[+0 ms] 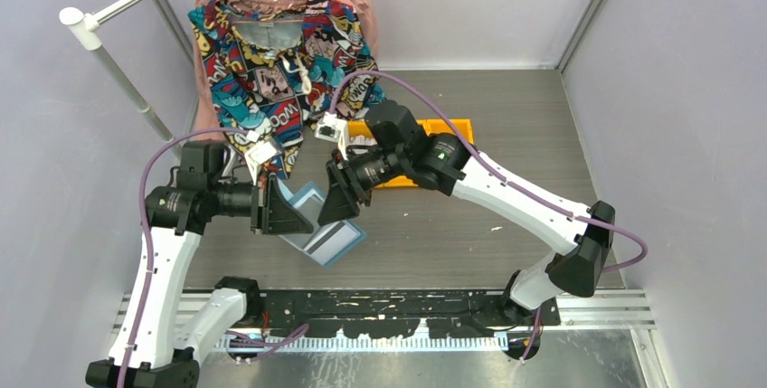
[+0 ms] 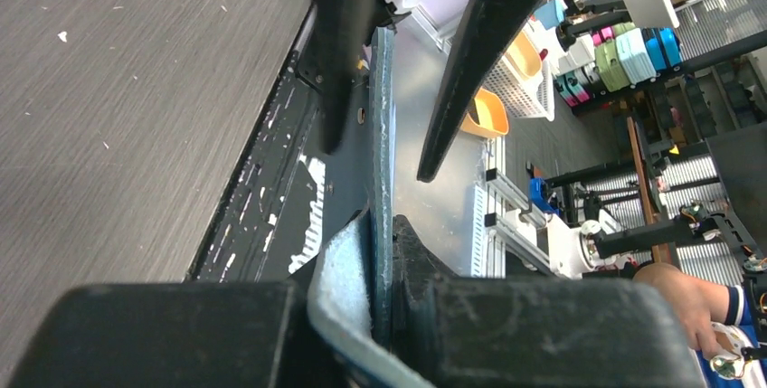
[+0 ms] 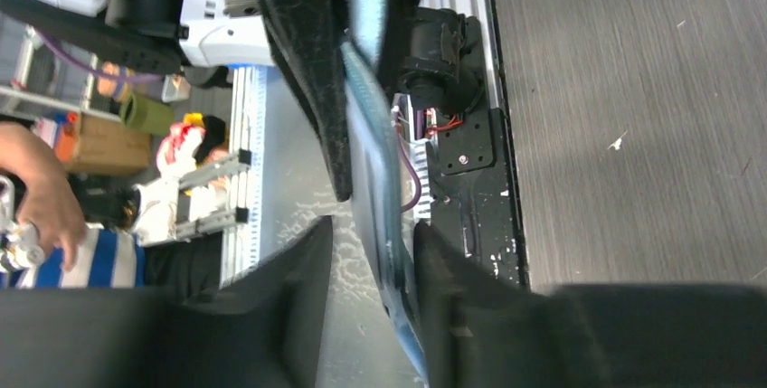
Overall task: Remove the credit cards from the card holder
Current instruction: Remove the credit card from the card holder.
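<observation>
The teal-blue card holder (image 1: 318,225) is held open above the table between my two grippers, its light-blue inner side facing up. A pale grey card (image 1: 327,240) shows in its inner sleeve. My left gripper (image 1: 282,212) is shut on the holder's left cover; in the left wrist view the cover (image 2: 382,135) runs edge-on out of the pinched jaws (image 2: 384,230). My right gripper (image 1: 345,198) is open around the holder's right edge; in the right wrist view the cover (image 3: 366,135) passes between the jaws (image 3: 375,239), close to one finger (image 3: 443,261) and apart from the other.
An orange bin (image 1: 452,126) lies behind the right arm. A patterned shirt on a hanger (image 1: 271,53) hangs at the back left from a white rod (image 1: 118,8). The black mounting rail (image 1: 380,302) runs along the table's near edge.
</observation>
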